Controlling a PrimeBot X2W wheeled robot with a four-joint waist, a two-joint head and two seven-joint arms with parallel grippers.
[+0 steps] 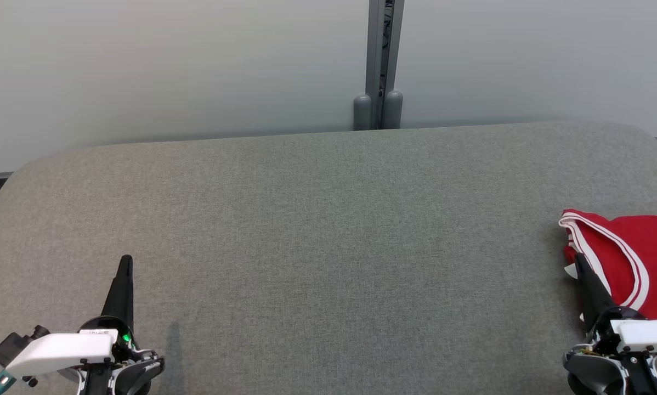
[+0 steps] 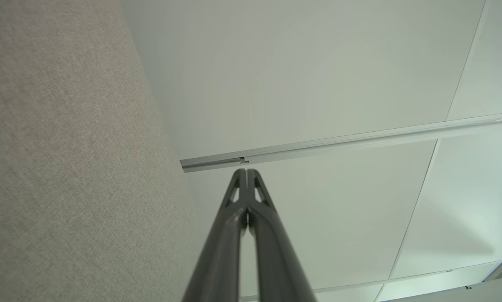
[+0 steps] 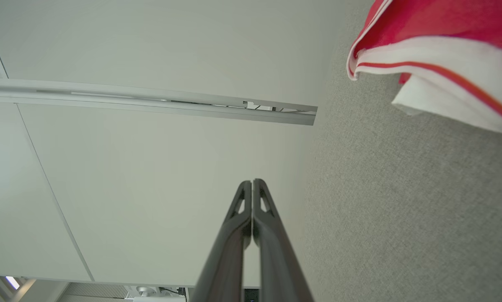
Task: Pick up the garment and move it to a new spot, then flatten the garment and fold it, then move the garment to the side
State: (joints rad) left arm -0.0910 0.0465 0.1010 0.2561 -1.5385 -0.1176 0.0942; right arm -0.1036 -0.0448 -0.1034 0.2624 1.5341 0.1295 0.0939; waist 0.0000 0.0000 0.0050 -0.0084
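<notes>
We find the left gripper (image 1: 126, 262) fully closed and empty. Its fingers are pressed together and point away from the robot, low over the grey padded surface (image 1: 328, 219) at lower left. The right gripper (image 1: 579, 259) is also closed and holds nothing, in the same pose at lower right. The garment (image 1: 630, 258) lies folded at the surface's right edge, just beside the right fingers. We cannot confirm contact.
</notes>
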